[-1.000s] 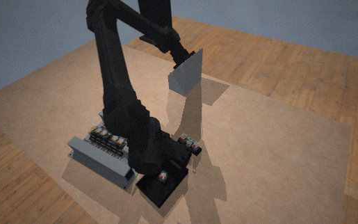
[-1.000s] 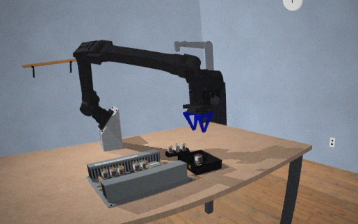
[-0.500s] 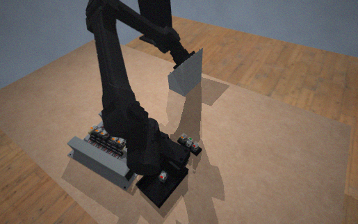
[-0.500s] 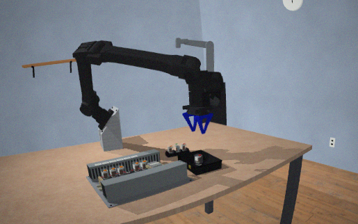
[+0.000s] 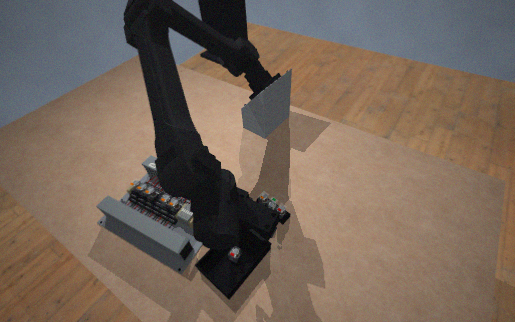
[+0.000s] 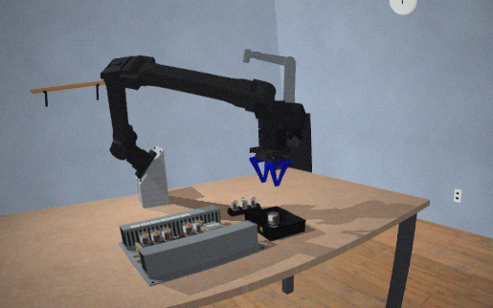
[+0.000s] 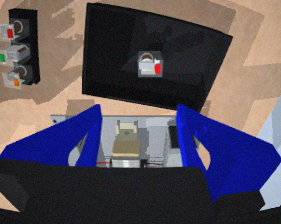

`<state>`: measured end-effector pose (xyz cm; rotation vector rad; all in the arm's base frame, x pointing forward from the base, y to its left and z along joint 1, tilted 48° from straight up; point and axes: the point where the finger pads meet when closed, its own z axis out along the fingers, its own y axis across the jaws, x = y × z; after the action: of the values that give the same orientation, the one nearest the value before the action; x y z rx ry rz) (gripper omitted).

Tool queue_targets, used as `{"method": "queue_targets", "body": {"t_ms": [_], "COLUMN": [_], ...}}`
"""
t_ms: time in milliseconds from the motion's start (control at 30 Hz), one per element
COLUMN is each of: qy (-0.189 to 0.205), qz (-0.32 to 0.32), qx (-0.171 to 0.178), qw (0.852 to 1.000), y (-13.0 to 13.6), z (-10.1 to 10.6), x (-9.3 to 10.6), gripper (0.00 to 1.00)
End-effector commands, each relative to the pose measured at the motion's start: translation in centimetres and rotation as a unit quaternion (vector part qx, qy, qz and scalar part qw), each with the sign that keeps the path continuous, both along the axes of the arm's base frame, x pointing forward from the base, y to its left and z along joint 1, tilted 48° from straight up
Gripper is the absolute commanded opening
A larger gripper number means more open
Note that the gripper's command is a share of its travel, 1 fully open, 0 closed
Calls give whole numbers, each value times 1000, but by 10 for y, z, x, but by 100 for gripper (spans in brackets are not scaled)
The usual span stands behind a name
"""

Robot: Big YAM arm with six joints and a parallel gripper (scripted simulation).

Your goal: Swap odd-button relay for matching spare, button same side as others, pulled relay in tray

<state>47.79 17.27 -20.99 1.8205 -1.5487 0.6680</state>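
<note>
My gripper (image 6: 270, 184) (image 7: 139, 111) is open and empty, high above the table near the black tray (image 5: 228, 286) (image 6: 288, 233) (image 7: 110, 75). A relay with a red button (image 5: 234, 254) (image 6: 273, 220) (image 7: 150, 65) stands in the tray. Several relays with orange buttons stand in the row, among them one at its left end (image 6: 145, 238) and one at its right (image 6: 198, 226); a gap shows between the third and fourth. The black spare holder (image 7: 34, 50) bears an orange-button spare (image 6: 234, 205) (image 7: 14, 80), a green-button one (image 6: 244, 204) (image 7: 16, 53) and a red-button one (image 6: 253, 202) (image 7: 7, 32).
A long grey duct (image 5: 146, 232) (image 6: 197, 249) runs along the near side of the row, and a slotted duct (image 6: 173, 225) along its far side. The tray lies beside the row's right end, with the spare holder behind it. The arm hides part of the row in the top view.
</note>
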Motion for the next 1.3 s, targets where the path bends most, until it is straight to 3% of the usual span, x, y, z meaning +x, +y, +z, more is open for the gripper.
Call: {"method": "queue_targets", "body": {"t_ms": [0, 267, 700, 767, 1100, 1267], "qy": [-26, -43, -74, -74, -92, -93], "qz": [8, -2, -34, -34, -54, -61], "qx": [13, 17, 15, 15, 12, 9], "qw": [1000, 999, 997, 997, 994, 994], "y": [24, 28, 27, 27, 25, 20], "z": [7, 4, -21, -21, -36, -41], "x": [-6, -28, -106, -106, -153, -162], "gripper": [59, 59, 59, 59, 59, 59]}}
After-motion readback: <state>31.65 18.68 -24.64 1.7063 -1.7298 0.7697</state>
